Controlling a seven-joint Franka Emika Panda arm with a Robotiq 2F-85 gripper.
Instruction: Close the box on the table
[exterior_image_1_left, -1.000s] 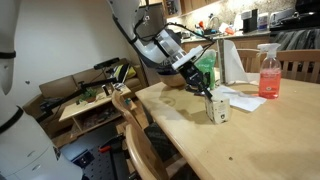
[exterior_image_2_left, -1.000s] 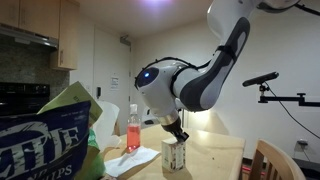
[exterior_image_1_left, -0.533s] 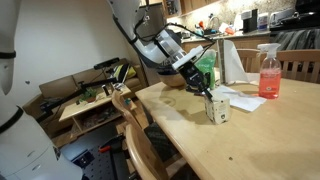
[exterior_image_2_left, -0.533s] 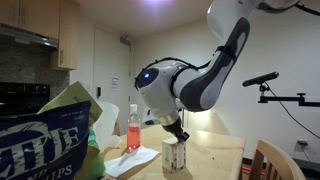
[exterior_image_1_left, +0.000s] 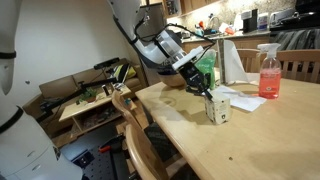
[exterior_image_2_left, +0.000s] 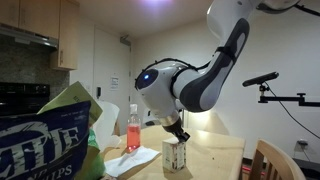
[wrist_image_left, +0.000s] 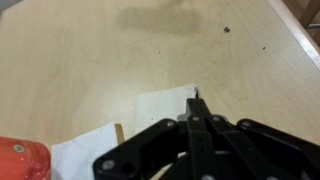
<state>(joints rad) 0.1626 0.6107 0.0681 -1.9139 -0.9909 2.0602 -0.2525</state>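
Wooden table (exterior_image_1_left: 200, 150): fingers (wrist_image_left: 196, 125) pinched together atop box (exterior_image_1_left: 218, 108); I'd push gently straight down, avoiding spray bottle (exterior_image_1_left: 268, 75) at 2 o'clock.

This is a home kitchen. A wooden dining table (exterior_image_1_left: 250, 140) has a chair (exterior_image_1_left: 135, 128) at 8 o'clock. At 10 o'clock hang wall cupboards (exterior_image_2_left: 68, 35), above a chip bag (exterior_image_2_left: 45, 135).

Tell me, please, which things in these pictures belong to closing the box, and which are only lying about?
Belong to the job:
- the box
- the gripper, shut, just above the box
- the table under the box

Only lying about:
- the pink spray bottle
- the white paper sheets
- the chip bag
- the wooden chair
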